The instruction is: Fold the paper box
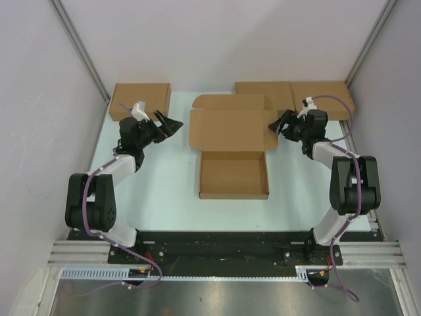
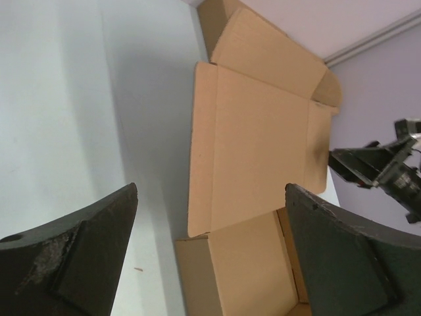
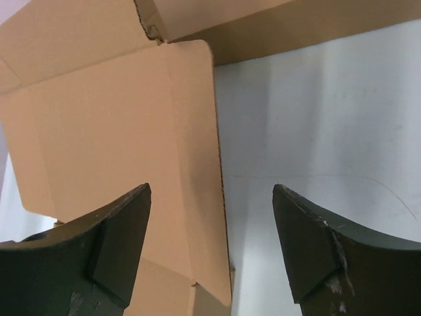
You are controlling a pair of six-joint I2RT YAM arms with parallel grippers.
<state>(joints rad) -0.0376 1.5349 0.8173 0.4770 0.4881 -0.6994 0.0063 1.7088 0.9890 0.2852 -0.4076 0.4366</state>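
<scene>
Table [image 1: 164, 178]: pale surface. The arm bases sit on a metal rail [image 1: 223, 251] at 6 o'clock.

Paper box [image 1: 231, 131]: at the centre of the table, lying open. The shallow tray with its raised walls forms the 6 o'clock end. The hinged lid lies back flat toward 12 o'clock, with a narrow side flap at 9 o'clock and another at 3 o'clock. A front flap with rounded corners forms the far end.

Left arm [image 1: 92, 201]: elbow at 8 o'clock from the box, with the forearm running up toward 1 o'clock.

Right arm [image 1: 352, 184]: elbow at 4 o'clock from the box, with the forearm running up toward 11 o'clock.

Spare boxes: three closed brown cardboard boxes along the far edge. One sits at 11 o'clock [image 1: 139, 100]. Two stand side by side at 1 o'clock [image 1: 263, 92] [image 1: 321, 99], and the nearer of these is just beside the front flap.

Left gripper [image 1: 171, 125]: at 9 o'clock from the lid and aimed at it, with bare table between fingertips and cardboard. The jaws are spread wide and nothing is held.

Right gripper [image 1: 272, 126]: at 3 o'clock from the lid, with its tips just beside the side flap; contact cannot be told. The jaws are spread wide and grip nothing. In the right wrist view, the lid's edge runs beyond the gap between the fingers.
</scene>
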